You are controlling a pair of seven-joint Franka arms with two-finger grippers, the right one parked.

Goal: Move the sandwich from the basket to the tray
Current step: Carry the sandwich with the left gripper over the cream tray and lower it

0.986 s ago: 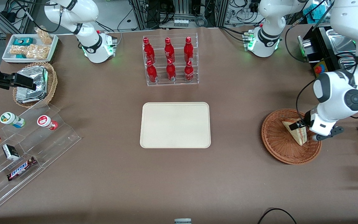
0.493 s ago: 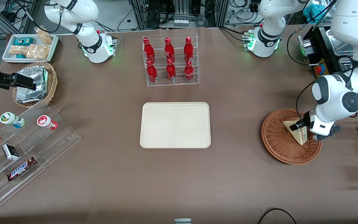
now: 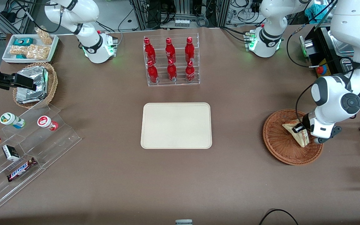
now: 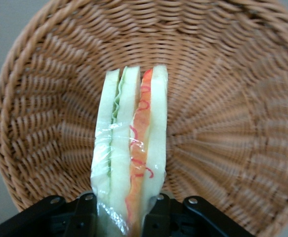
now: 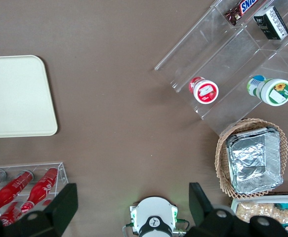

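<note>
1. The sandwich [image 4: 130, 148], a film-wrapped triangular wedge of pale bread with red-orange filling, is being clamped between the closed fingers of the gripper [image 4: 121, 210] over the woven wicker basket [image 3: 280, 150].
2. The smooth cream tray [image 3: 176, 125] is being left well apart.
3. "SNICKERS" is being displayed on a bar [image 3: 21, 169].

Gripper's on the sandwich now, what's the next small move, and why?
Probably a short straight lift. The gripper looks shut on the sandwich, with a finger pressed against each bread face, but the wedge is low over the basket. Clear the rim before swinging toward the tray.
</note>
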